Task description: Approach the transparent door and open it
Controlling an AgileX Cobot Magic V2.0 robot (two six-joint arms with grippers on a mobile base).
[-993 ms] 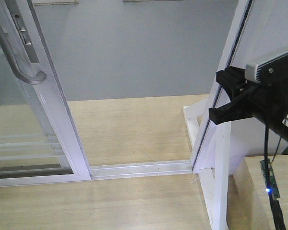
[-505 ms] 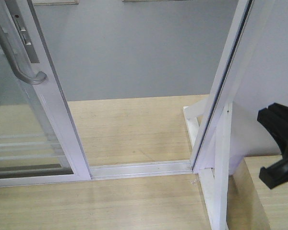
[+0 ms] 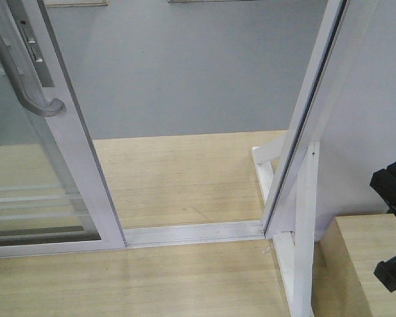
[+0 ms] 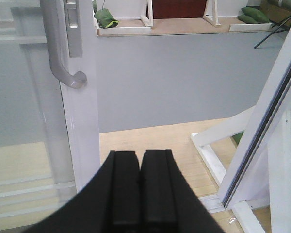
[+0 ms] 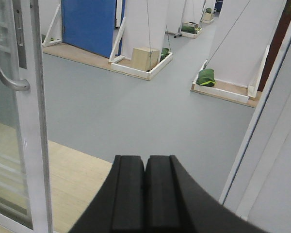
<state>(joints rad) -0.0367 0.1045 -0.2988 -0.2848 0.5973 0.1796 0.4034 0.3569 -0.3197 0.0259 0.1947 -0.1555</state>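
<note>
The transparent door (image 3: 26, 172) stands at the left, a glass panel in a white frame with thin white bars low down and a curved grey handle (image 3: 26, 86). It is slid left, leaving a gap to the right-hand frame post (image 3: 303, 132). In the left wrist view my left gripper (image 4: 139, 154) is shut and empty, below and right of the handle (image 4: 58, 58). In the right wrist view my right gripper (image 5: 145, 159) is shut and empty, right of the door's edge (image 5: 31, 136). Its black housing (image 3: 391, 186) shows at the front view's right edge.
A metal floor track (image 3: 191, 232) runs across the opening. White braces (image 3: 303, 224) and a wooden box (image 3: 363, 264) sit at the lower right. Grey floor lies beyond, with white panels on wooden bases, green bags (image 5: 206, 76) and a blue panel (image 5: 89, 24).
The right gripper has moved to the right in the front view, from mid-height beside the frame post to the lower right edge. The door has not moved.
</note>
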